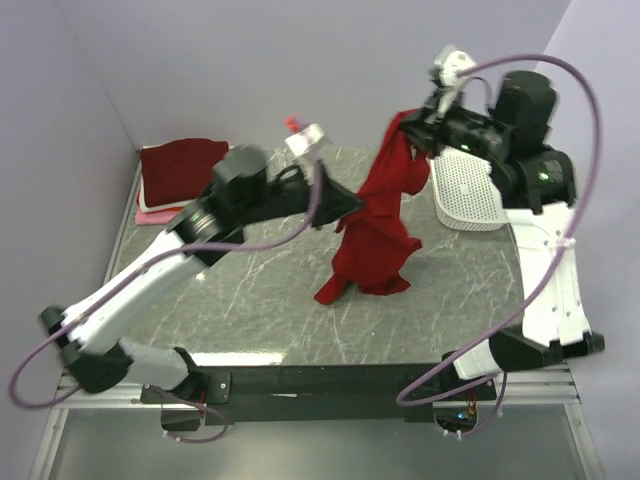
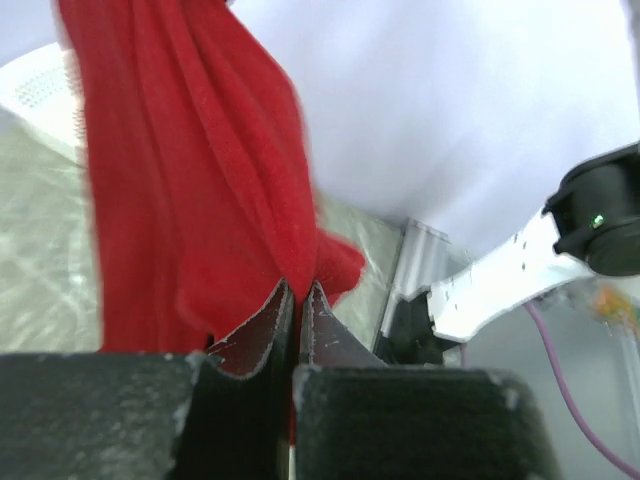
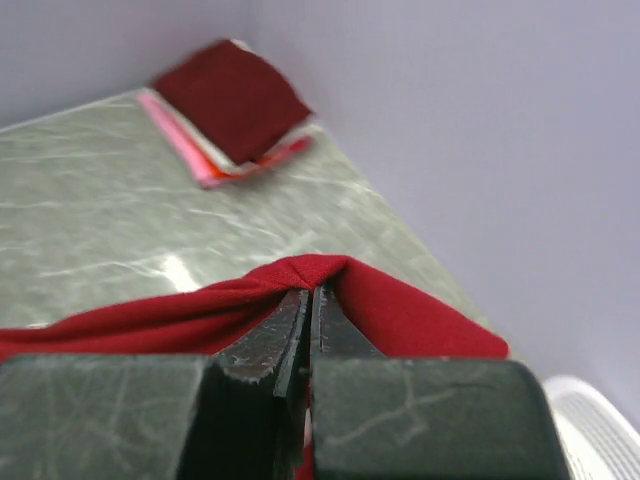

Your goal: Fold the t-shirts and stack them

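Observation:
A bright red t-shirt [image 1: 385, 215] hangs bunched above the marble table, its lower end touching the top. My right gripper [image 1: 418, 135] is shut on its upper edge near the back right; in the right wrist view the red cloth [image 3: 300, 272] folds over the closed tips [image 3: 311, 292]. My left gripper [image 1: 352, 203] is shut on the shirt's left side at mid height; the left wrist view has red fabric [image 2: 190, 180] pinched between the tips [image 2: 298, 288]. A folded stack of t-shirts [image 1: 180, 172], dark maroon over pink and white, lies at the back left, also seen as a stack [image 3: 235, 105].
A white perforated basket [image 1: 468, 190] stands at the back right, just to the right of the hanging shirt. The grey marble table [image 1: 250, 290] ends at purple walls on the left and back. Purple cables loop from both arms.

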Available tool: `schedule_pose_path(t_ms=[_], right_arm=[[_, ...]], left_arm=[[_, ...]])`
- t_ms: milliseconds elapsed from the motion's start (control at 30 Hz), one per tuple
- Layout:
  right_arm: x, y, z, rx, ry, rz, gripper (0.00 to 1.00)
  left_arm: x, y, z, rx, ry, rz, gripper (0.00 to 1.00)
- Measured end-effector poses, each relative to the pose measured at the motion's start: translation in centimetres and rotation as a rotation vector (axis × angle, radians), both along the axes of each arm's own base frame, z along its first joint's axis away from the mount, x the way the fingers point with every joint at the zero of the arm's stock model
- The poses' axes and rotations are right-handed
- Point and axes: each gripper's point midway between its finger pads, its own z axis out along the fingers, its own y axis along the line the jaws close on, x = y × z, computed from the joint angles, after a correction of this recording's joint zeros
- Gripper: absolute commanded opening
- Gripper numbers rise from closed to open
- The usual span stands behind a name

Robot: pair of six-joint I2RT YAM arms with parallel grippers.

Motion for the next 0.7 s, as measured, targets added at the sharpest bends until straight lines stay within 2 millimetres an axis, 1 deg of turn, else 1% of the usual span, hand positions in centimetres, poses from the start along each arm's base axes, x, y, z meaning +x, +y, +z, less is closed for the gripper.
schedule_pose_path(t_ms=[33, 67, 100, 133, 167, 200, 233, 267, 300, 333, 367, 400, 433, 467, 500, 533, 567, 600, 633, 667, 700], right_arm=[[0.0, 1.4, 0.3, 0.01, 0.005, 0.039, 0.0], [0.4, 3.3, -0.1, 0.011, 0.025, 0.085, 0.0], [0.5, 5.1, -0.5, 0.011, 0.041, 0.132, 0.0], [0.5, 7.9, -1.4, 0.009, 0.072, 0.198, 0.0], [0.6, 9.9, -2.4, 0.005, 0.104, 0.245, 0.0], [0.9, 12.4, -4.0, -0.005, 0.148, 0.294, 0.04], [1.2, 15.1, -6.1, -0.019, 0.208, 0.341, 0.1], [1.2, 17.6, -8.3, -0.034, 0.264, 0.383, 0.19], [1.3, 20.4, -11.2, -0.056, 0.337, 0.419, 0.49], [1.4, 23.0, -14.3, -0.085, 0.405, 0.441, 0.55], [1.7, 25.2, -17.1, -0.117, 0.447, 0.447, 0.59], [1.8, 27.2, -20.3, -0.153, 0.496, 0.443, 0.61], [1.8, 28.8, -23.5, -0.19, 0.545, 0.434, 0.62], [1.8, 29.6, -26.0, -0.221, 0.581, 0.424, 0.62], [1.6, 30.1, -28.6, -0.257, 0.628, 0.408, 0.62], [1.4, 30.1, -30.7, -0.288, 0.661, 0.391, 0.62], [1.2, 29.7, -32.0, -0.31, 0.688, 0.379, 0.62], [1.1, 28.8, -33.2, -0.331, 0.713, 0.37, 0.63], [1.0, 27.7, -33.5, -0.341, 0.726, 0.366, 0.63], [0.8, 26.4, -33.7, -0.345, 0.734, 0.371, 0.62], [0.5, 24.5, -33.6, -0.348, 0.748, 0.373, 0.62]], left_arm=[[-0.4, 1.0, -0.3, -0.005, 0.006, 0.023, 0.0], [-0.8, 2.3, -0.3, -0.025, 0.005, 0.058, 0.0], [-1.3, 3.8, -0.3, -0.045, 0.007, 0.099, 0.0], [-1.8, 5.6, -0.7, -0.064, 0.017, 0.148, 0.0], [-2.2, 7.6, -1.0, -0.103, 0.026, 0.209, 0.0], [-2.7, 9.8, -1.6, -0.142, 0.05, 0.279, 0.0], [-3.1, 11.7, -2.6, -0.173, 0.081, 0.339, 0.0], [-3.2, 13.5, -4.1, -0.199, 0.125, 0.405, 0.04], [-3.6, 15.8, -5.5, -0.255, 0.186, 0.486, 0.14], [-3.8, 17.4, -7.6, -0.286, 0.254, 0.547, 0.24], [-4.1, 18.6, -9.6, -0.307, 0.315, 0.594, 0.43], [-4.5, 19.9, -12.4, -0.33, 0.402, 0.646, 0.48], [-4.7, 20.8, -14.8, -0.339, 0.467, 0.688, 0.53], [-5.1, 21.8, -17.4, -0.344, 0.543, 0.737, 0.59], [-5.3, 22.7, -19.3, -0.355, 0.605, 0.779, 0.61], [-5.6, 23.6, -21.0, -0.372, 0.66, 0.822, 0.64], [-5.9, 24.5, -22.0, -0.401, 0.702, 0.855, 0.67], [-6.0, 25.3, -22.4, -0.429, 0.728, 0.881, 0.69], [-6.1, 26.0, -22.4, -0.465, 0.748, 0.904, 0.71], [-6.1, 26.5, -22.4, -0.495, 0.76, 0.923, 0.75], [-5.9, 26.8, -22.5, -0.506, 0.768, 0.943, 0.78]])
